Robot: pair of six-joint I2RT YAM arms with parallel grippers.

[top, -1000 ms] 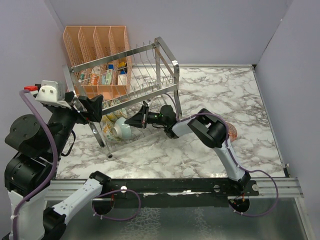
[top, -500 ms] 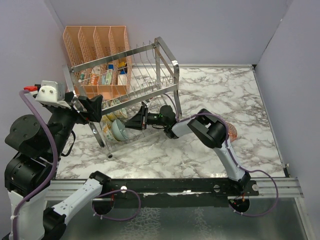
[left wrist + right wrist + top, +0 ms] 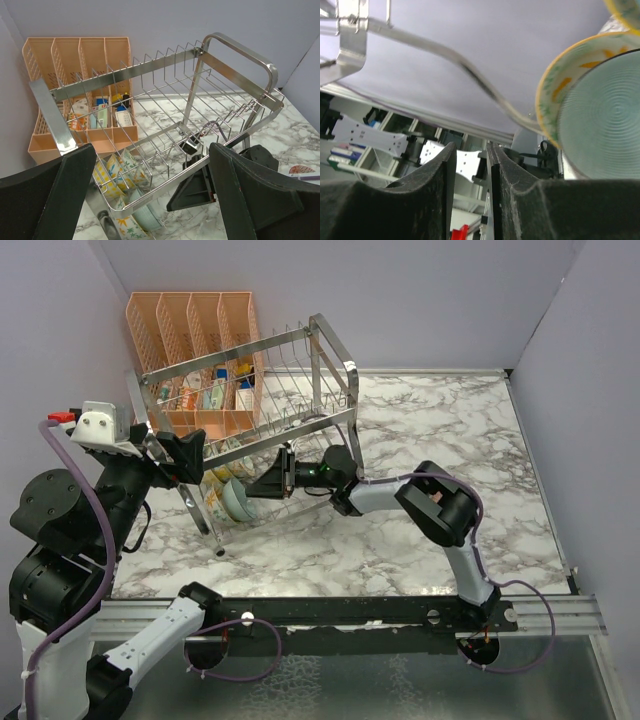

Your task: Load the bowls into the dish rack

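Note:
The dish rack (image 3: 262,390) stands tilted at the back left of the marble table. Several bowls (image 3: 228,495) stand on edge in its lower tier. In the left wrist view they are yellow-patterned bowls (image 3: 116,172) with a teal-backed bowl (image 3: 145,216) in front. My right gripper (image 3: 264,483) reaches under the rack's upper tier, just right of that teal-backed bowl (image 3: 602,112). Its fingers (image 3: 437,170) stand slightly apart with nothing between them. My left gripper (image 3: 150,200) hovers wide open at the rack's left end, holding nothing. The right gripper (image 3: 197,187) shows between its fingers.
A peach-orange divided organizer (image 3: 190,325) stands behind the rack against the back wall, with small items in its compartments. A sliver of an orange-patterned dish (image 3: 301,170) lies on the table at the right. Purple walls enclose the table on three sides.
The right gripper has opened and let go of the teal-backed bowl, which now rests on edge in the rack's lower tier. The right arm's elbow has swung right. The left arm has not moved.

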